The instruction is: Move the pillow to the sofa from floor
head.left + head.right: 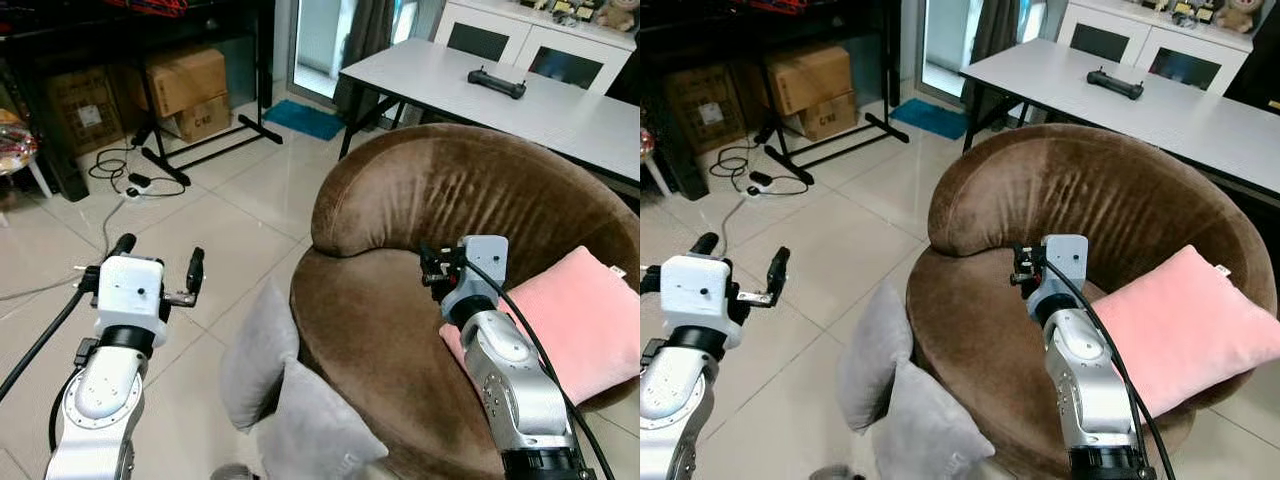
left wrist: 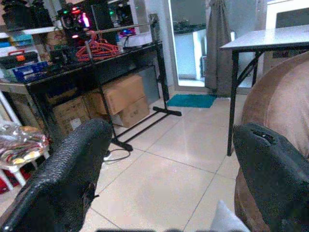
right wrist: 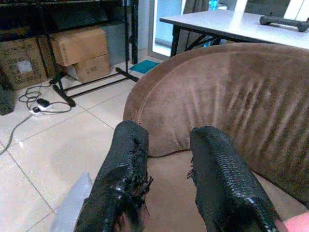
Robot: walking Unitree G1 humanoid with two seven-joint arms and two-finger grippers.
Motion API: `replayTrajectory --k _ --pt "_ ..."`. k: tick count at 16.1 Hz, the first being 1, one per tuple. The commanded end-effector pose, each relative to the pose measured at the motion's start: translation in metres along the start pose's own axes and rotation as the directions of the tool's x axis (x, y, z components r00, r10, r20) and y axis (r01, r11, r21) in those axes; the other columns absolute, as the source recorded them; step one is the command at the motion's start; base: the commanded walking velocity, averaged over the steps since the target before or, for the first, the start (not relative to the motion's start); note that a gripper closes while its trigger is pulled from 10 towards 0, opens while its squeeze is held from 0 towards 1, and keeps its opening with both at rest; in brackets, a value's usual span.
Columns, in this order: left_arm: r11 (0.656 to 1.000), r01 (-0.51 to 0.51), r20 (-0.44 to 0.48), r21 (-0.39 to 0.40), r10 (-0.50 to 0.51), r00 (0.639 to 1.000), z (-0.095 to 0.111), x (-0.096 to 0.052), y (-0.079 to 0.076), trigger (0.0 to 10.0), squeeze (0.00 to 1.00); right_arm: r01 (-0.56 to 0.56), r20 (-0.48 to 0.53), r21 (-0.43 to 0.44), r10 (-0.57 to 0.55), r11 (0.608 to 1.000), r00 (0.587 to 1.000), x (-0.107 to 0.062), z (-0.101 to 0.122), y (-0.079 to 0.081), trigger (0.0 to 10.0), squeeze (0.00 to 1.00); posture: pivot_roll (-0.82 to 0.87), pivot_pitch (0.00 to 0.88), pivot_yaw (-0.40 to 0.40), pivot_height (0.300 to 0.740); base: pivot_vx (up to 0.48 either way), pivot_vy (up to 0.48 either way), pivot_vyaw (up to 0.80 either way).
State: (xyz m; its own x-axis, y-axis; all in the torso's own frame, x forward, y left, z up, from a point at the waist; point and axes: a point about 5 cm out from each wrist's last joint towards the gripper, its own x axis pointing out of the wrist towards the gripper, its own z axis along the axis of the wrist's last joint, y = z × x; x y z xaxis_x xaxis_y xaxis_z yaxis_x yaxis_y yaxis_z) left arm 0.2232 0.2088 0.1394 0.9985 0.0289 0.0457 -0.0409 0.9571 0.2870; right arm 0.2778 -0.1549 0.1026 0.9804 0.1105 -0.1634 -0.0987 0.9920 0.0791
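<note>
A round brown sofa (image 1: 420, 300) takes up the middle of the scene, with a pink pillow (image 1: 580, 320) already lying on its seat toward the robot's right. Two grey pillows sit on the tiled floor (image 1: 200, 220), leaning against the sofa's front-left edge — the upper grey pillow (image 1: 255, 350) stands upright against the seat rim, the lower grey pillow (image 1: 315, 425) rests just below and touching it.

The left pincer (image 1: 158, 268) hovers over the floor to the left of the grey pillows, apart from them; its fingers are spread wide with nothing between them (the left wrist view shows a corner of grey fabric low between the fingertips). The right pincer (image 1: 432, 268) hangs over the sofa seat near the backrest, left of the pink pillow, its fingers a narrow gap apart and empty.

Behind the sofa stands a white surface (image 1: 520, 100) carrying a black controller (image 1: 497, 83). Cardboard boxes (image 1: 185, 90) sit under a dark rack at the far left — a cable (image 1: 125, 180) trails on the tiles beside them.
</note>
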Motion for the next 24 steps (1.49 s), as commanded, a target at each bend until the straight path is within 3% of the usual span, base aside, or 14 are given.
replayTrajectory --k 1,10,16,24 --pt "1.0 -0.006 -0.004 -0.001 0.006 1.0 -0.002 -0.001 -0.001 10.0 0.0 0.004 -0.003 0.006 -0.004 1.0 1.0 -0.002 -0.001 -0.004 10.0 0.0 0.12 0.0 -0.103 0.655 0.0 0.0 0.0" --pt "0.999 -0.033 0.039 0.024 0.032 0.999 0.001 -0.006 0.005 10.0 0.0 -0.002 -0.011 0.01 0.003 1.0 1.0 -0.004 -0.005 -0.003 10.0 0.0 0.12 0.0 -0.102 0.565 0.0 0.0 0.0" --pt "1.0 -0.017 0.028 0.014 0.016 0.999 -0.002 -0.005 0.004 10.0 0.0 -0.006 -0.018 -0.011 0.006 1.0 1.0 -0.001 -0.006 -0.001 10.0 0.0 0.12 0.0 -0.103 0.565 0.0 0.0 0.0" --pt "1.0 0.003 0.024 0.019 -0.003 1.0 -0.003 -0.003 0.005 10.0 0.0 -0.025 -0.058 -0.022 0.024 0.999 0.998 0.002 -0.011 0.004 10.0 0.0 0.12 0.0 -0.087 0.565 0.305 0.0 0.0"
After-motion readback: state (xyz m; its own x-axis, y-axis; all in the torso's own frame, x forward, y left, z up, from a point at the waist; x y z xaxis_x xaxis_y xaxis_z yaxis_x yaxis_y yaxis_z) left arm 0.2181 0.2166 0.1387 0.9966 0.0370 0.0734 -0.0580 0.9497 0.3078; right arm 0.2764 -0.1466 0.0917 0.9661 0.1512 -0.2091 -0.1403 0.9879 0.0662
